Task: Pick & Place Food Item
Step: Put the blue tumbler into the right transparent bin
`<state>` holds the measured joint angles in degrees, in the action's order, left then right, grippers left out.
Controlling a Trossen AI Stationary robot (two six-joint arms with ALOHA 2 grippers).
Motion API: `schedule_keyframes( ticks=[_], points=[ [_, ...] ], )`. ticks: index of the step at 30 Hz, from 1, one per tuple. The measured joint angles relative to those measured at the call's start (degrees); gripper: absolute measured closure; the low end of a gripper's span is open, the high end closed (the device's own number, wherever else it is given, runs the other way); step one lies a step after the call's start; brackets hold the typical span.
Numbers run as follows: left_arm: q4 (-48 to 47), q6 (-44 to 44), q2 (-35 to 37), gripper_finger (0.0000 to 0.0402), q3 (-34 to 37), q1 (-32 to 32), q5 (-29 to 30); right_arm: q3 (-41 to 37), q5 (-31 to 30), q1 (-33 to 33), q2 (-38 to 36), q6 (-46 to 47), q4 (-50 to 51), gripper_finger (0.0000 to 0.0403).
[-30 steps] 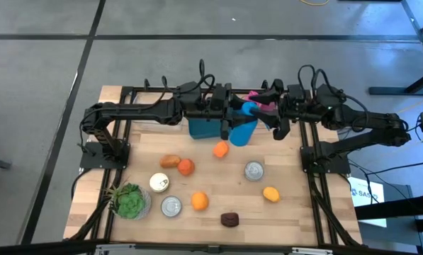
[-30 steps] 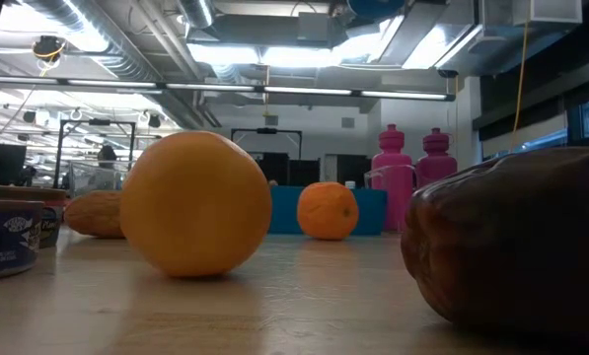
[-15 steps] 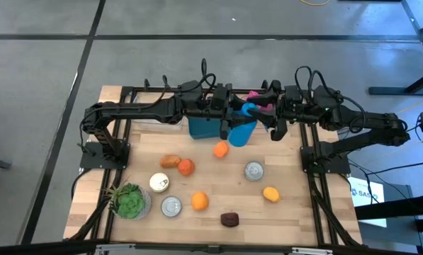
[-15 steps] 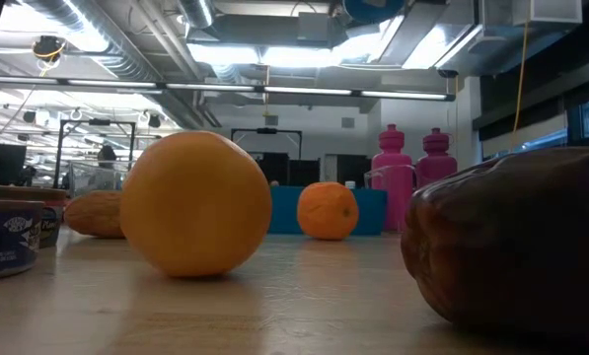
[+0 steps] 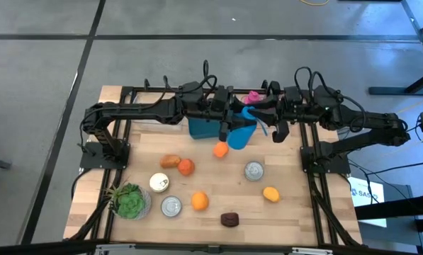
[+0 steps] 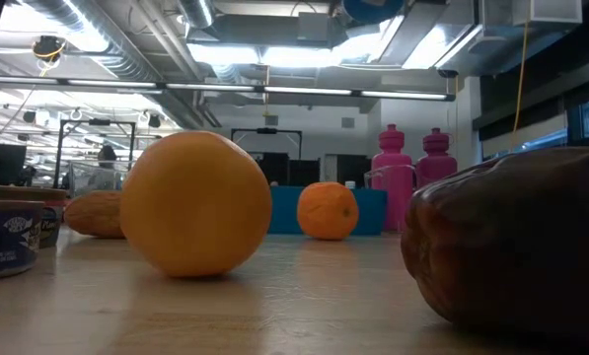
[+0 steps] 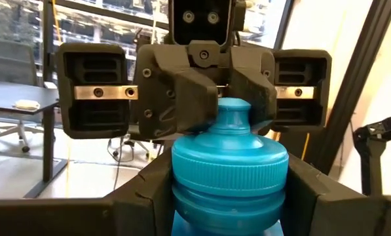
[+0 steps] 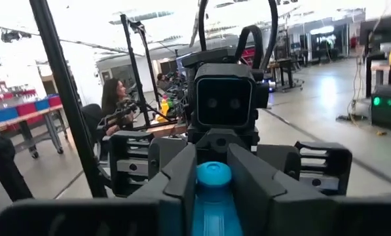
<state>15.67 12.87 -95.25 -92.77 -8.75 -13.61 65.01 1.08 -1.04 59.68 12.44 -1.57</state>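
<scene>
Food items, high view: two oranges (image 5: 199, 201) and a yellow fruit lie loose on the wooden table (image 5: 296, 212), one orange in the centre just below the arms, one lower centre, the yellow fruit lower right. A reddish fruit (image 5: 186, 167) touches a brown food piece (image 5: 170, 161) left of centre, and a dark lump (image 5: 229, 219) sits at the bottom centre. No gripper touches any of them.
Other things, high view: three cans (image 5: 254, 171) stand among the food and a potted plant (image 5: 130, 201) sits at lower left. A blue bin (image 5: 202, 128) is at upper centre, with pink bottles (image 5: 254, 97) behind it.
Grippers, high view: the left gripper (image 5: 229, 127) and right gripper (image 5: 266, 117) meet at upper centre, both on a blue bottle (image 5: 244, 133) held tilted above the table.
Low view: one orange fills the left foreground and the dark lump the right. A second orange sits in front of the blue bin at centre, the pink bottles right of it, and a can at the left edge.
Left wrist view: this arm's own fingers clamp the bottle's body at bottom centre. The right gripper faces the camera, its fingers pressed on either side of the bottle's spout.
Right wrist view: its own fingers (image 8: 175, 180) flank and touch the blue spout at bottom centre. A person sits in the room at left.
</scene>
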Motion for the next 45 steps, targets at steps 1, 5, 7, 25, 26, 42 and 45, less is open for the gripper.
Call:
schedule_keyframes(
  ticks=[1,5,7,25,26,42,45],
  points=[
    [-0.1,0.0,0.0,0.0228,0.0,0.0,-0.4,0.0,-0.1,0.0,0.0,0.8,0.9,0.0297],
    [-2.4,0.2,-0.1,0.0228,0.0,-0.3,-2.2,0.0,0.6,0.0,0.0,3.1,4.6,0.0235],
    [-3.1,0.3,-0.1,0.0228,0.0,-0.3,-2.7,0.0,0.7,0.0,0.0,3.5,5.2,0.0212],
    [-3.3,2.8,0.0,0.0228,0.0,-1.6,-4.1,0.0,-0.7,0.0,-0.2,1.8,5.4,0.0345],
    [-3.3,3.1,0.0,0.0228,0.0,-1.8,-4.2,0.0,-0.6,0.0,-0.2,1.6,5.4,0.0345],
    [-2.9,6.7,0.0,0.0181,0.0,-2.3,-3.3,-0.1,0.1,0.0,-0.1,2.2,5.2,0.0345],
    [-1.6,7.8,0.5,0.0129,-0.4,-2.3,-1.6,-0.4,0.7,0.0,0.3,2.2,6.8,0.0345]
  ],
)
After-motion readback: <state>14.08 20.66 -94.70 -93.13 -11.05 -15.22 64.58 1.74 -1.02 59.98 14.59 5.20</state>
